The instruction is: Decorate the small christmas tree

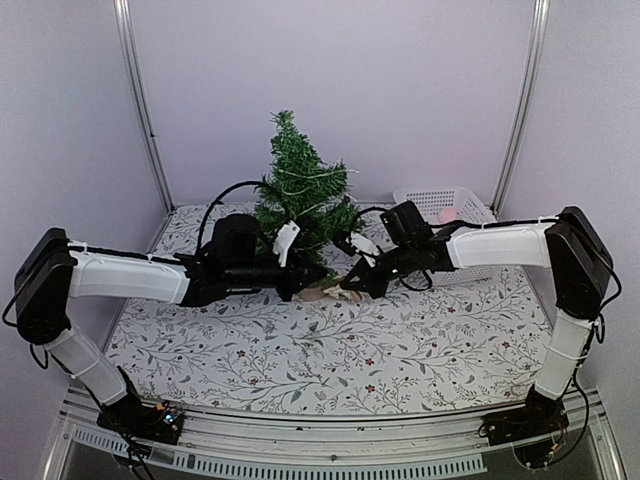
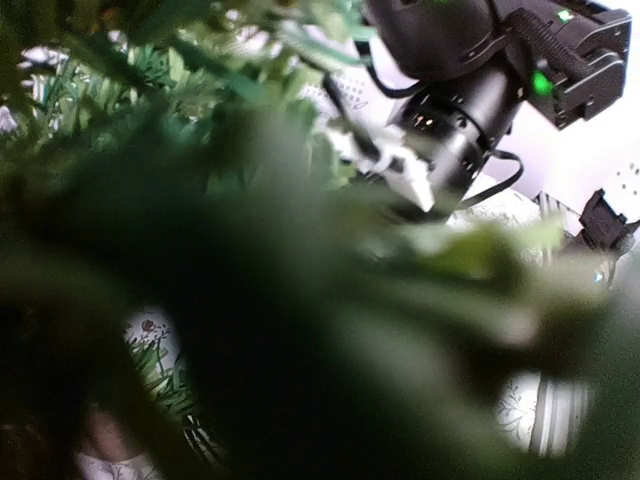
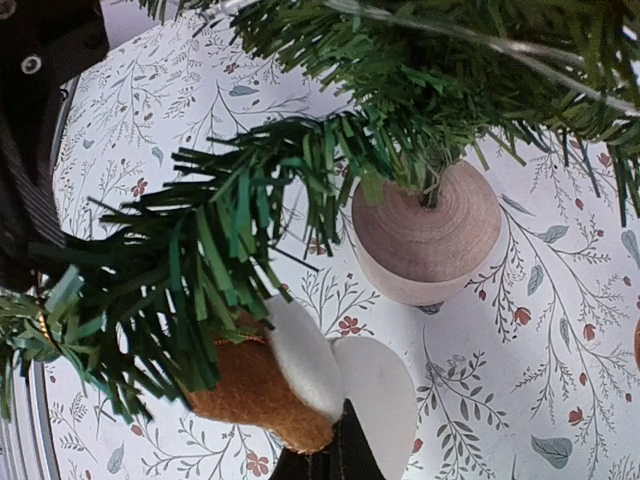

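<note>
The small christmas tree (image 1: pixel 300 190) stands at the back middle of the floral cloth, thin silver strands on its dark green branches. Its pale wooden stump (image 3: pixel 425 235) shows in the right wrist view under the branches (image 3: pixel 200 270). My right gripper (image 3: pixel 335 460) is shut on a brown and white felt ornament (image 3: pixel 290 385), held low against a bottom branch beside the stump. The ornament also shows in the top view (image 1: pixel 322 293) by the right gripper (image 1: pixel 347 283). My left gripper (image 1: pixel 296 268) is pushed into the lower left branches. Blurred needles (image 2: pixel 250 300) hide its jaws.
A white plastic basket (image 1: pixel 470 205) stands at the back right with a pink thing (image 1: pixel 447 215) inside. The right arm's wrist (image 2: pixel 470 90) shows past the branches in the left wrist view. Both arms meet close together at the tree's foot.
</note>
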You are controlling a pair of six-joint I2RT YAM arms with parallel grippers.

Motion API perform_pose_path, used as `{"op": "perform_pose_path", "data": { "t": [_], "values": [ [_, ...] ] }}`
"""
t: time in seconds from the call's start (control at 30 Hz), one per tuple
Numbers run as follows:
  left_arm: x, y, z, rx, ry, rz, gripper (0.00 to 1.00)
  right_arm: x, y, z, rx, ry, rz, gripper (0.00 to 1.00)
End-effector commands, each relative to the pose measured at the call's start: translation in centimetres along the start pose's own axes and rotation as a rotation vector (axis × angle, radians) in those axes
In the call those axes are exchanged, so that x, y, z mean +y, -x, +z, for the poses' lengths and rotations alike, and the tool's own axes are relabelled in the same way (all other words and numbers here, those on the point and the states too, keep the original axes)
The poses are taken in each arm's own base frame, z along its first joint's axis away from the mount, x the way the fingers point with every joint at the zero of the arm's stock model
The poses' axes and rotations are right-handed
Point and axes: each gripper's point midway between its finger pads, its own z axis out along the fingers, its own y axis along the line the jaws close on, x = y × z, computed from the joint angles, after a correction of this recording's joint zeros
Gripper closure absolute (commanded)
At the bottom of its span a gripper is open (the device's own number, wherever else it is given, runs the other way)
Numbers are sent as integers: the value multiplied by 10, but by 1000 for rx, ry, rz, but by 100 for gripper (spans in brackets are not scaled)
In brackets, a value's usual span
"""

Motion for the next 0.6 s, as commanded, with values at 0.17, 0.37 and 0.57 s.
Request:
{"op": "perform_pose_path", "data": {
  "t": [0.17, 0.37, 0.57],
  "values": [
    [19, -2, -4, 6, 139, 5, 100, 3, 0, -6, -8, 15, 14, 100],
    [28, 2, -13, -15, 208, 22, 100, 9, -4, -11, -14, 27, 18, 95],
    [-3, 15, -23, -94, 67, 59, 83, 11, 2, -13, -33, 30, 17, 80]
  ]
}}
